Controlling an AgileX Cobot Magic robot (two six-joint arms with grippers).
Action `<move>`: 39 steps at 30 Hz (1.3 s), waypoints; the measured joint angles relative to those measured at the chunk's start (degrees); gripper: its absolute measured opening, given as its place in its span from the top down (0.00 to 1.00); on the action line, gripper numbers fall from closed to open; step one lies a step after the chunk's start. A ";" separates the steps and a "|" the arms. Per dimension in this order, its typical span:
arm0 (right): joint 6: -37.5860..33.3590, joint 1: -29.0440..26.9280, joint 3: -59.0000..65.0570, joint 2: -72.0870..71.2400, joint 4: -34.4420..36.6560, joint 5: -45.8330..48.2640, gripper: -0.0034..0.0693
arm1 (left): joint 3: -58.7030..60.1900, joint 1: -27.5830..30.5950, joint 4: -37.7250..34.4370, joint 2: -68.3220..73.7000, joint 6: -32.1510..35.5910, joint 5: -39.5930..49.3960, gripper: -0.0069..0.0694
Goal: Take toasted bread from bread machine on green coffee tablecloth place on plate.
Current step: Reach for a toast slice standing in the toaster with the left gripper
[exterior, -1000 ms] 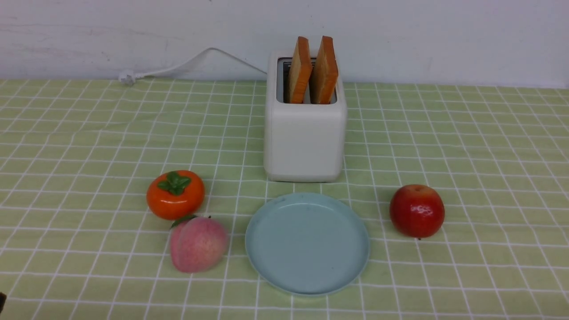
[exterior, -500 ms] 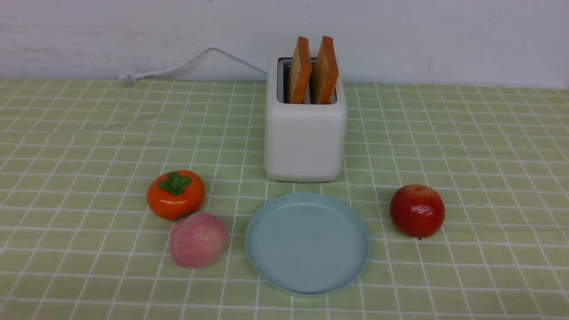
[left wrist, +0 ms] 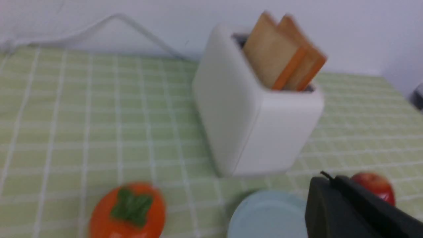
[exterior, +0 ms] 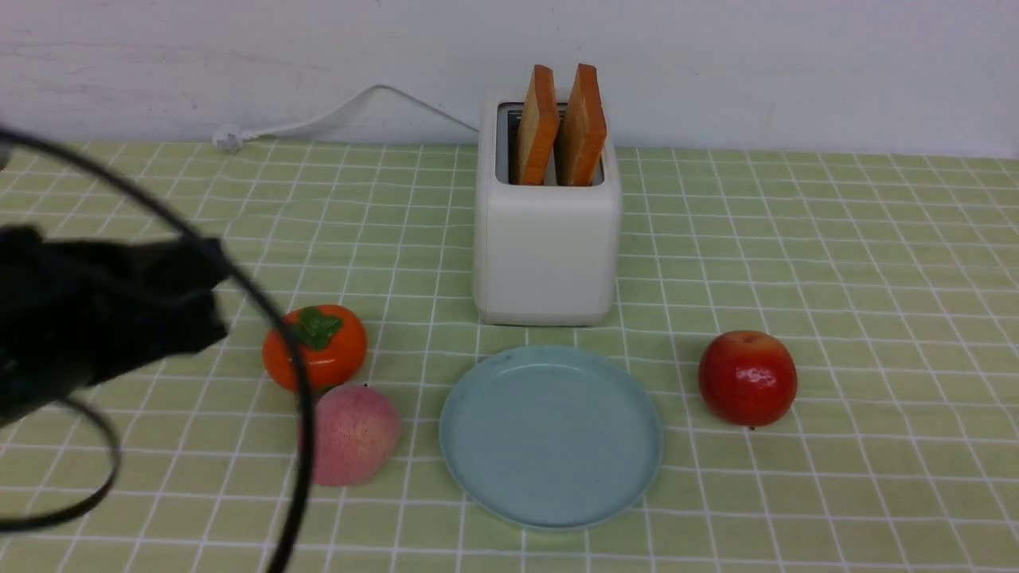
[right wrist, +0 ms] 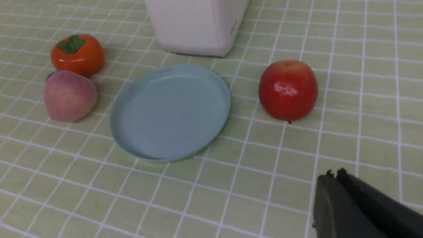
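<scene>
Two slices of toasted bread [exterior: 535,127] [exterior: 581,127] stand upright in the slots of the cream-white bread machine [exterior: 547,247], at the back of the green coffee tablecloth [exterior: 836,263]. The pale blue-green plate [exterior: 549,436] lies empty in front of the bread machine. My left arm [exterior: 103,310] hangs blurred over the cloth's left side, well short of the bread machine. Its gripper [left wrist: 325,178] is shut and holds nothing. My right gripper [right wrist: 333,173] is also shut and empty, high over the cloth, nearer the robot than the red apple [right wrist: 288,90].
An orange persimmon [exterior: 330,354] and a pink peach [exterior: 354,434] lie left of the plate, with the left arm's black cable [exterior: 296,382] crossing in front of them. The apple [exterior: 747,378] lies right of the plate. The white power cord [exterior: 342,111] trails back left along the wall.
My left arm and its cables have swung into the front view from the left. The peach has shifted slightly. Bread machine, toast, plate and apple have not moved.
</scene>
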 joint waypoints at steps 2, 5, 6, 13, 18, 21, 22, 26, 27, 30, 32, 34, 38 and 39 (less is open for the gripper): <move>-0.46 1.39 -0.02 0.00 0.99 -1.67 0.95 | -1.99 -3.74 0.62 6.21 0.15 -8.83 0.93; -0.86 2.28 -0.02 0.04 3.01 -3.30 0.95 | -3.28 -6.28 2.35 12.22 0.28 -17.17 0.92; -0.98 2.43 -0.02 0.06 4.93 -3.62 0.95 | -4.22 -7.10 3.77 16.73 0.28 -21.94 0.91; -3.32 2.45 -0.02 0.06 13.84 -4.22 0.95 | -13.74 -7.38 5.68 34.09 -1.83 -27.96 0.54; -7.61 2.45 -0.02 0.06 20.97 -2.30 0.95 | -22.08 -7.34 6.61 44.91 -1.66 -28.38 0.31; -10.97 2.45 -0.02 0.06 23.86 -1.70 0.95 | -25.44 -7.24 6.42 49.05 0.19 -28.38 0.27; -12.62 2.45 -0.02 0.06 24.72 -1.70 0.95 | -27.09 -7.20 6.21 50.45 1.25 -28.38 0.26; -15.20 2.45 -0.02 0.06 27.13 -1.76 0.95 | -33.36 -7.13 5.77 55.62 4.45 -28.31 0.26; -15.53 2.45 -0.02 0.06 27.47 -1.81 0.95 | -35.23 -7.05 5.47 56.88 5.07 -27.99 0.26; -15.93 2.49 -0.02 0.06 27.61 -1.87 0.94 | -39.61 -6.65 3.46 59.84 7.76 -26.67 0.27; -15.93 2.49 -0.02 0.06 27.70 -1.69 0.94 | -41.79 -6.15 0.30 61.42 10.07 -25.68 0.28; -15.93 2.49 -0.02 0.06 27.75 -1.56 0.94 | -43.71 -5.46 -3.95 62.80 12.77 -24.77 0.31; -16.05 2.49 -0.02 0.06 27.75 -1.54 0.93 | -44.84 -4.84 -6.44 64.12 14.67 -24.18 0.35; -16.05 2.49 -0.02 0.06 27.75 -1.54 0.93 | -44.84 -4.84 -6.50 64.11 14.64 -24.18 0.35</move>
